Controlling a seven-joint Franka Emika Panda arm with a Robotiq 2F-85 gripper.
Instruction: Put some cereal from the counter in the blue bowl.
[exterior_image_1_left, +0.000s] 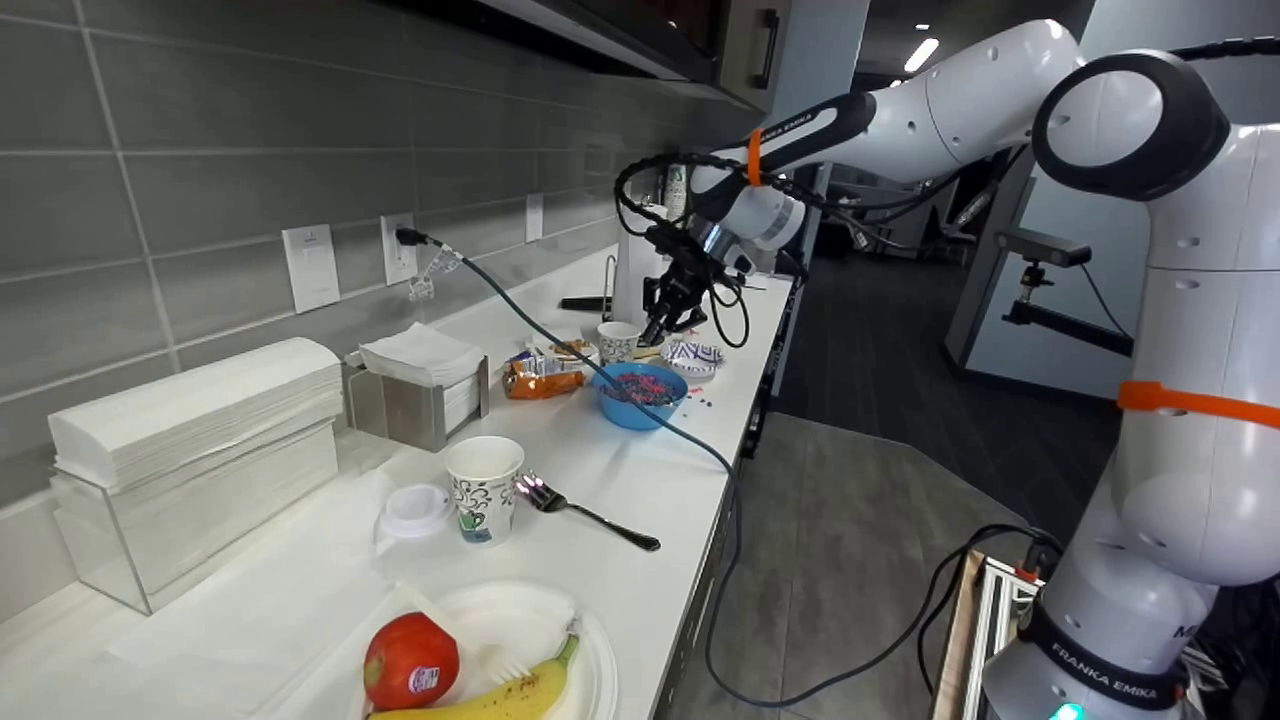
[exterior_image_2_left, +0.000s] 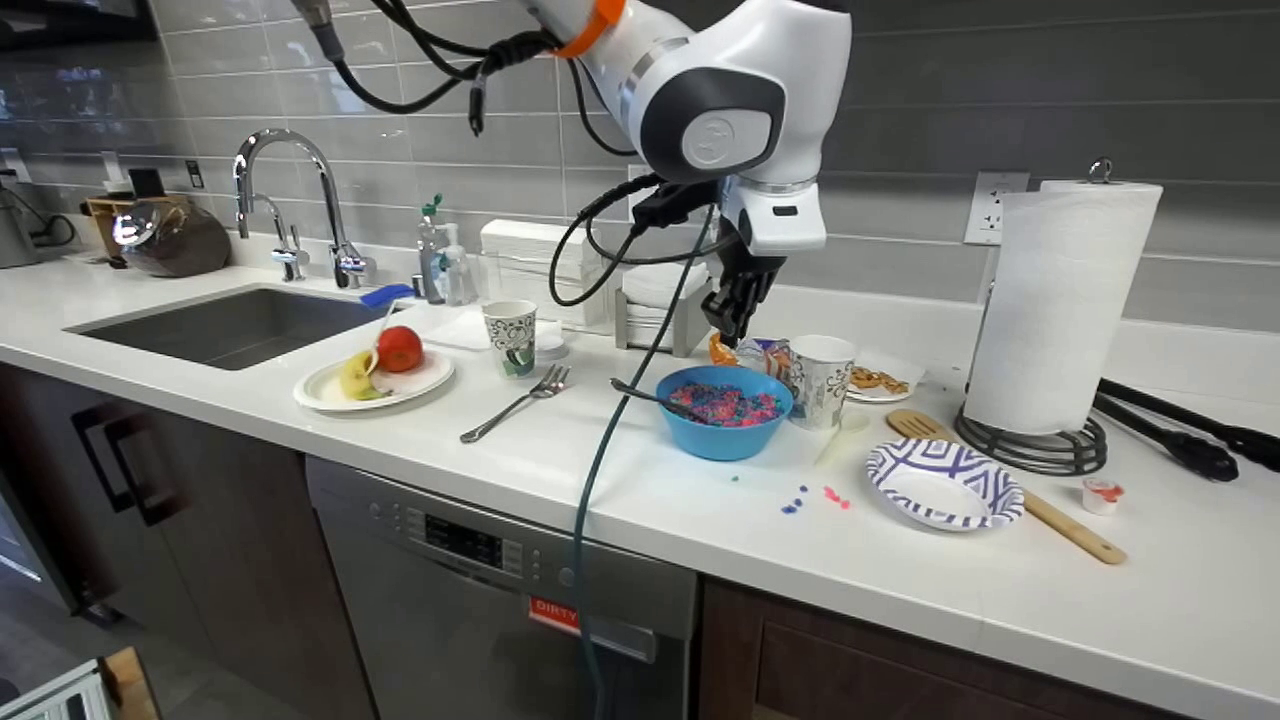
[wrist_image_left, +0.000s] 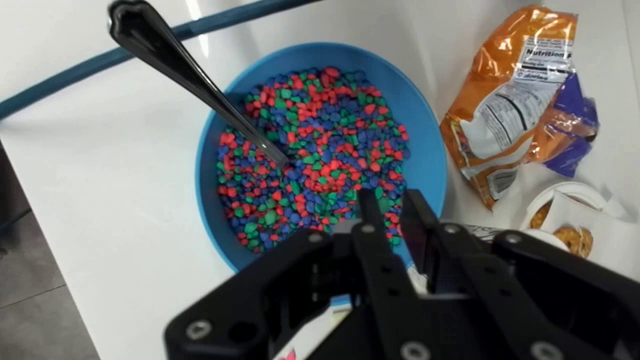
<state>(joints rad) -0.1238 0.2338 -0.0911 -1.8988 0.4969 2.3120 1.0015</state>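
Note:
The blue bowl (exterior_image_1_left: 615, 412) stands on the white counter (exterior_image_1_left: 600, 480), and it shows in the other views too (exterior_image_2_left: 725, 445) (wrist_image_left: 425, 165). It holds small red, blue and green cereal pieces (wrist_image_left: 320, 165). A dark metal spoon (wrist_image_left: 200, 85) leans in it, handle over the rim. Loose blue (exterior_image_2_left: 792, 502) and pink pieces (exterior_image_2_left: 836, 497) lie on the counter beside it. My gripper (wrist_image_left: 391, 195) (exterior_image_1_left: 650, 343) (exterior_image_2_left: 730, 337) is empty, its fingers apart by a narrow gap, above the bowl near one rim. In both exterior views it points down, apart from the bowl.
A paper cup (exterior_image_2_left: 822, 380) and an orange bag (wrist_image_left: 505, 95) stand close to the bowl. A dark cable (exterior_image_2_left: 610, 430) crosses the counter. Nearby are a patterned paper bowl (exterior_image_2_left: 945, 495), wooden spatula (exterior_image_2_left: 1070, 528), paper towel roll (exterior_image_2_left: 1060, 310), fork (exterior_image_2_left: 510, 408) and fruit plate (exterior_image_2_left: 320, 392).

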